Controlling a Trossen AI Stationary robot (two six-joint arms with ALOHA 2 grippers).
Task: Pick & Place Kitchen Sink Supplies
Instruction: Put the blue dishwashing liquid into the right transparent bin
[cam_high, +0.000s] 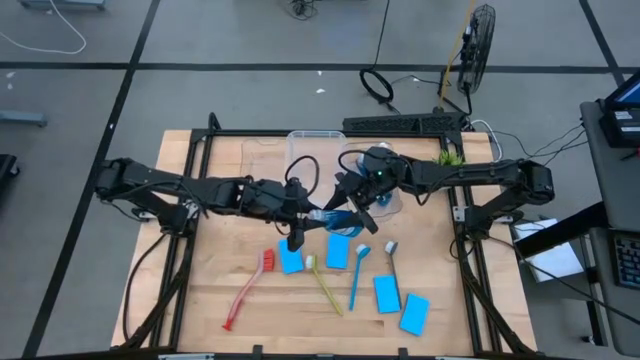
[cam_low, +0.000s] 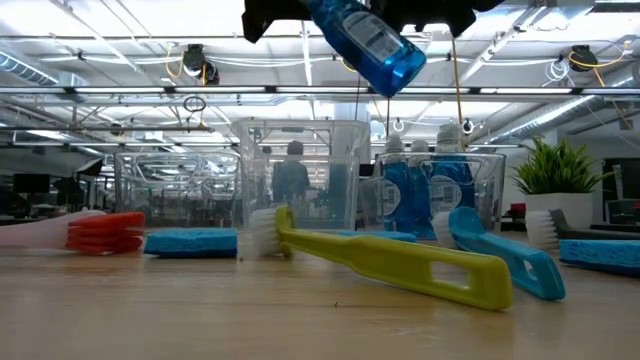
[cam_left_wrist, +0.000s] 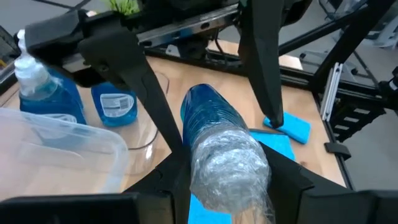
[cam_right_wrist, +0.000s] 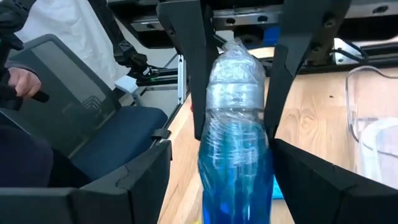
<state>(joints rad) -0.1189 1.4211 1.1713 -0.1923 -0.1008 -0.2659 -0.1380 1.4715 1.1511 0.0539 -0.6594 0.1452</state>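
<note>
Blue bottle (cam_high: 330, 216) hangs between both pincers, left (cam_high: 306, 214) gripping, right (cam_high: 347, 212) seemingly too.

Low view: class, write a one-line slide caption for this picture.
A blue bottle hangs tilted above the yellow-green brush lying on the table.

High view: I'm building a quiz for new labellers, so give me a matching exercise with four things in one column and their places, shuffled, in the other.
Things:
1. blue bottle
2. red brush
3. potted plant
4. yellow-green brush

Places:
A. lying farthest left of the brushes
B. by the far edge of the table, right side
C. lifted in the air, between the two arms
D. lying between the red brush and the blue brush

Pairs: 1-C, 2-A, 3-B, 4-D
</note>
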